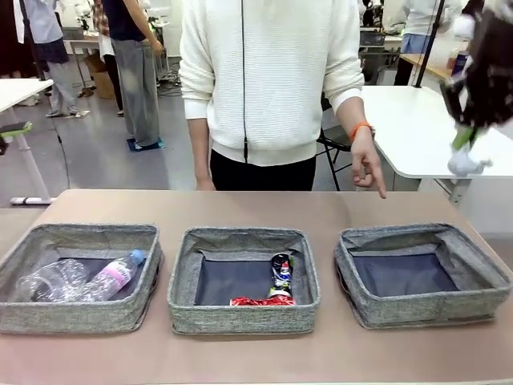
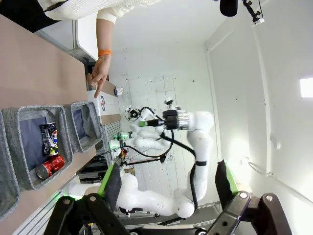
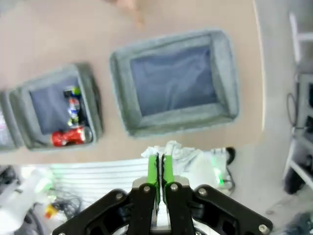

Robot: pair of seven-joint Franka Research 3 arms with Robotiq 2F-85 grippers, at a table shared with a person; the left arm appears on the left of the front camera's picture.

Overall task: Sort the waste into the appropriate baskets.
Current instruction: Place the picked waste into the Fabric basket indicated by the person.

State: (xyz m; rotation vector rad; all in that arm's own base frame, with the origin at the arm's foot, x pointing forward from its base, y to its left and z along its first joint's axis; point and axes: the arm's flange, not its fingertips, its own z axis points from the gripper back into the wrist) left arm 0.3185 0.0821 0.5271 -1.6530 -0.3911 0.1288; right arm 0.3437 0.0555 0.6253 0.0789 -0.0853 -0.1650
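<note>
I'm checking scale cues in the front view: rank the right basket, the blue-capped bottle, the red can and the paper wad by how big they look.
1. Right basket.
2. Blue-capped bottle.
3. Red can, partly hidden by the middle basket's wall.
4. Paper wad, held aloft in the right gripper; its different distance makes this last placing unsure.

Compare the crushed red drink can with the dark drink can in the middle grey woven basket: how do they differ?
The crushed red drink can keeps most of its round shape and lies along the near wall of the middle grey woven basket; the dark drink can is dented and bent out of round and points away from that wall. Red is plain; dark carries mixed print. Both lie on the same dark floor.
</note>
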